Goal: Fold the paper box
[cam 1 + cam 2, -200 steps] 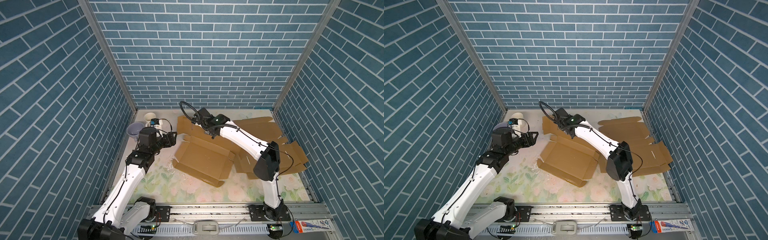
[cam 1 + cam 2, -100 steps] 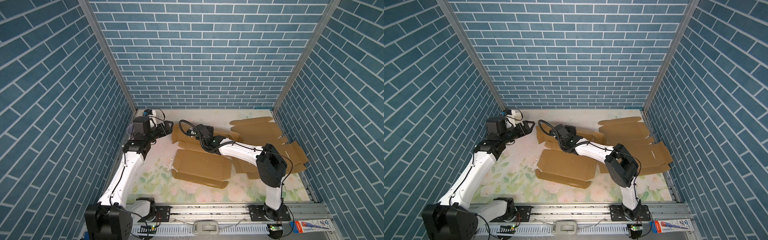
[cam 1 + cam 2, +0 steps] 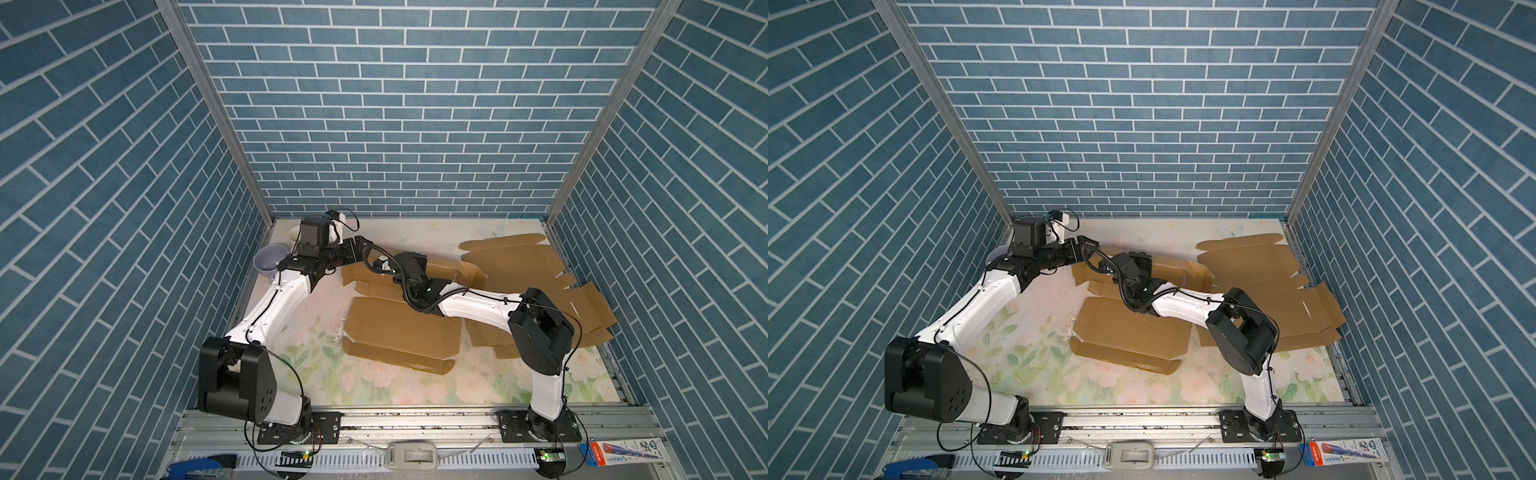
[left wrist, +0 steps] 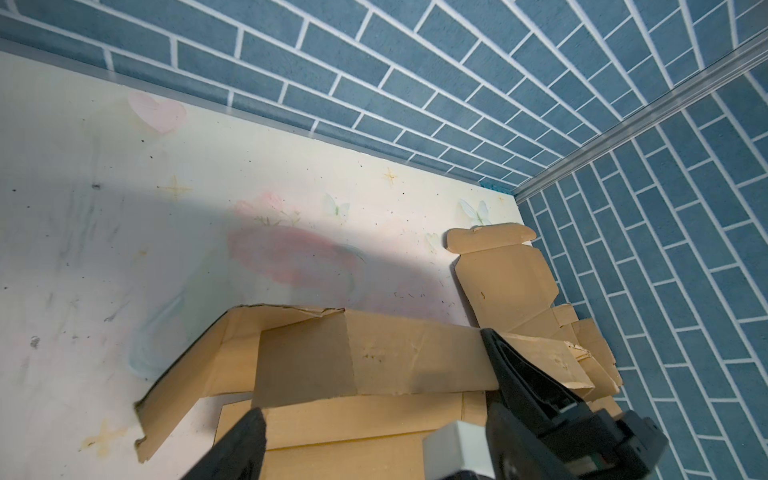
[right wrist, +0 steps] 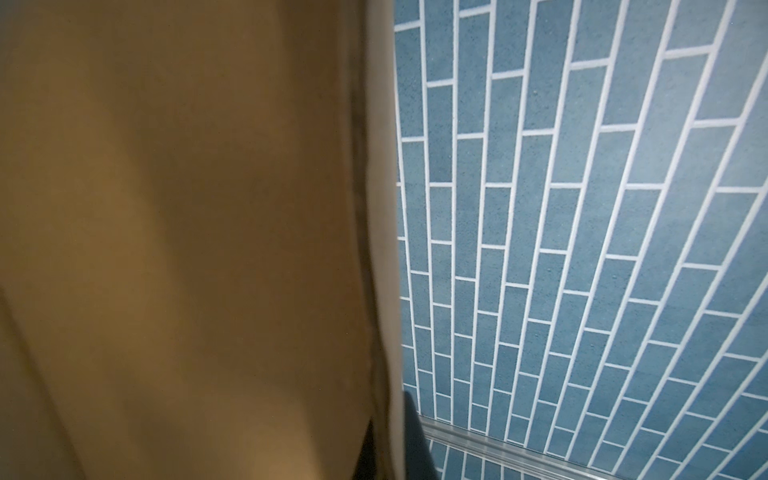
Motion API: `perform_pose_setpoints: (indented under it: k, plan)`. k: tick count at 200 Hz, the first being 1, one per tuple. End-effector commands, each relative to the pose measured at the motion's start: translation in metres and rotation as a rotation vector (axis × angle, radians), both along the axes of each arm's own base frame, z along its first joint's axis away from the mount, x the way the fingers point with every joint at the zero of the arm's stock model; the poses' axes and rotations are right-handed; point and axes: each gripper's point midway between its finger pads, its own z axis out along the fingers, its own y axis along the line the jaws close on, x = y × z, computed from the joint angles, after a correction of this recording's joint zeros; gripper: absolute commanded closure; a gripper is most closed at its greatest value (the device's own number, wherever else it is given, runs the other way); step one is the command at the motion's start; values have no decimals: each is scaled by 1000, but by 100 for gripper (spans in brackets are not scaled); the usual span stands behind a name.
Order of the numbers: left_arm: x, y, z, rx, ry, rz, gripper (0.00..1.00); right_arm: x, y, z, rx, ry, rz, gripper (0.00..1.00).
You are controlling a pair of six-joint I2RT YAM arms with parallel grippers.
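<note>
On the mat [image 3: 395,386], paper box [image 3: 399,332]

Blurred cardboard, hidden fingertips

In the right wrist view the brown cardboard box [image 5: 178,232] is an out-of-focus tan expanse, and the right gripper [image 5: 388,453] shows only as dark slivers on either side of the sheet's edge, cut off by the frame. In both top views its fingertips are hidden under its own wrist. The pale lavender bowl [image 3: 266,259] and small white cup [image 3: 293,237] sit half-hidden behind the left arm [image 3: 282,307]. The print on the white-and-blue packet [image 3: 623,455] is too small to read.
</note>
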Motion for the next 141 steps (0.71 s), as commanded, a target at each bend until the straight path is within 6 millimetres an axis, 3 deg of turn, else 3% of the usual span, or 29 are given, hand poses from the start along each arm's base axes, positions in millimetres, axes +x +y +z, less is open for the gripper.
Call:
perform_pose_setpoints:
  k: [1,55,110,124,141]
  plan:
    - [4,-10,3,-26,-29,-35,20,-1,-3,24,44,-61,-12,100]
    - [4,-24,-27,-77,25,-65,26,-1,-1,23,67,-74,-11,100]
    - [3,-43,-38,-127,49,-105,32,0,0,17,86,-84,-4,100]
    - [3,-35,-35,-89,42,-97,32,-1,-1,15,88,-81,2,100]
    - [4,-10,-15,-67,-6,-63,32,0,-6,13,89,-79,3,100]
